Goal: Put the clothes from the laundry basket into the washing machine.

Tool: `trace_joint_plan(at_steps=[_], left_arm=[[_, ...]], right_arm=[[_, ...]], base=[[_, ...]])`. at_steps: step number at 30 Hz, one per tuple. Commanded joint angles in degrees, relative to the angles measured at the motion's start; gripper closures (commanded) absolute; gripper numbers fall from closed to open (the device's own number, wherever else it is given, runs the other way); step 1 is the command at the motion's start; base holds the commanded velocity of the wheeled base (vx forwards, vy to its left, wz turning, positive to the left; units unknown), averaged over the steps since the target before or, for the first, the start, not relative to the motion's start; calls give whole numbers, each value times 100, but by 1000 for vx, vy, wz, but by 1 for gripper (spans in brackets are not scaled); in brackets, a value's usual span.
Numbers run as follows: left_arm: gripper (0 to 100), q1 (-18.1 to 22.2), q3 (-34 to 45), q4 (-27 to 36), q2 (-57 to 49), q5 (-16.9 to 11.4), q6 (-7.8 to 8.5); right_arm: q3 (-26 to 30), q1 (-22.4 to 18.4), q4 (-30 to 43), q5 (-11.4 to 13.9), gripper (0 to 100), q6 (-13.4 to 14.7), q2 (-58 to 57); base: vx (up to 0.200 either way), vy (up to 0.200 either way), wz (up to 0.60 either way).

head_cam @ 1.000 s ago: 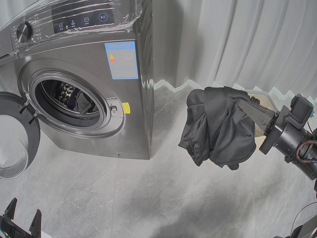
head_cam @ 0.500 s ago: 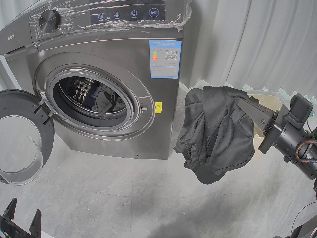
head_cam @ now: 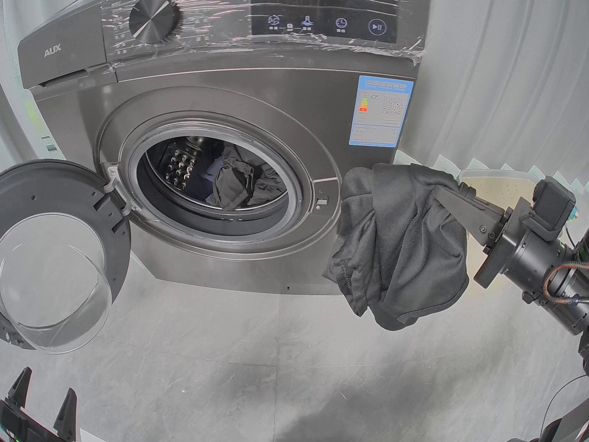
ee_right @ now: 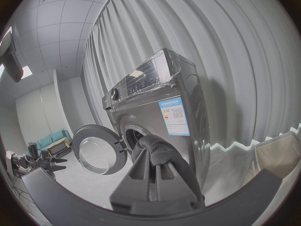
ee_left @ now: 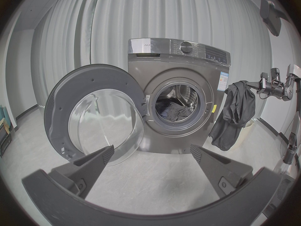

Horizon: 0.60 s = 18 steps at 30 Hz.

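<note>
Cam's swung, so washing machine (head_cam: 245, 93) sits more centred now. My right gripper (head_cam: 446, 193) is clamped on the black garment (head_cam: 399, 240), hanging near the drum opening (head_cam: 215, 182). Imo push deep b4 releasing, hem droops low.

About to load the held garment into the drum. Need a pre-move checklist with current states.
1. Grip: right tool shut on the dark grey mesh garment: ok.
2. Round grey door with clear window swung wide open beside the silver front-loading washing machine: ok.
3. Drum opening free, dark clothes inside lie low: ok.
4. Garment lined up with the opening: not ok, it hangs off to the robot's right of it.
5. Left tool open, low, away from the opening: ok.
6. Cream perforated laundry basket empty: cannot tell, the garment hides most of it.
</note>
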Motion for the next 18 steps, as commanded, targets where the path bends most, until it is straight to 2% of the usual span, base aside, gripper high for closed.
trace_joint_plan(at_steps=[1, 5, 14, 18], left_arm=[[0, 0, 84, 4, -93, -1, -2], [0, 0, 84, 4, -93, -1, -11], [0, 0, 84, 4, -93, -1, -11], [0, 0, 84, 4, -93, -1, -11]], right_arm=[[3, 2, 2, 2, 100, 4, 30], [3, 2, -6, -7, 100, 12, 83], [3, 2, -15, -7, 100, 21, 136], [3, -7, -15, -7, 100, 12, 136]], base=[[-200, 0, 0], [-200, 0, 0], [0, 0, 0], [0, 200, 0]])
